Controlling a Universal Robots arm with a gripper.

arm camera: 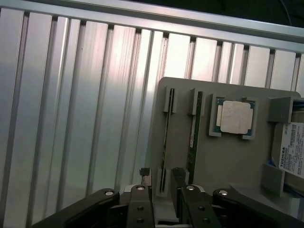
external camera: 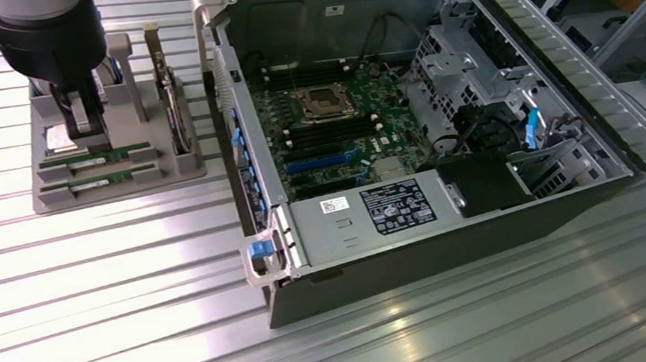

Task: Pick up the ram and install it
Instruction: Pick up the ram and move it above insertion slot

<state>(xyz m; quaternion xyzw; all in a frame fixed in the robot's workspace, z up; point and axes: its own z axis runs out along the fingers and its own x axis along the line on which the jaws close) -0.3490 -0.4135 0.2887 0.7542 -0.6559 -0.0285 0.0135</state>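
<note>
Two ram sticks stand on edge in slots of a grey tray (arm camera: pixel 223 156): one ram (arm camera: pixel 165 137) and a second ram (arm camera: pixel 194 128) beside it. My gripper (arm camera: pixel 161 175) is open, its dark fingers (arm camera: pixel 144 175) standing either side of the first stick's near end with a gap on both sides. In the exterior view the gripper (external camera: pixel 84 123) hangs low over the tray (external camera: pixel 55 200), just behind the two green rams (external camera: pixel 96 154). The open computer case (external camera: pixel 412 120) with its motherboard (external camera: pixel 319 137) lies to the exterior view's right.
On the tray a square processor chip (arm camera: pixel 236 117) sits past the sticks, with a hard drive (arm camera: pixel 290 152) at its side. A taller green card (external camera: pixel 172 98) stands on the tray's case-side edge. The table (external camera: pixel 137 338) is ribbed aluminium.
</note>
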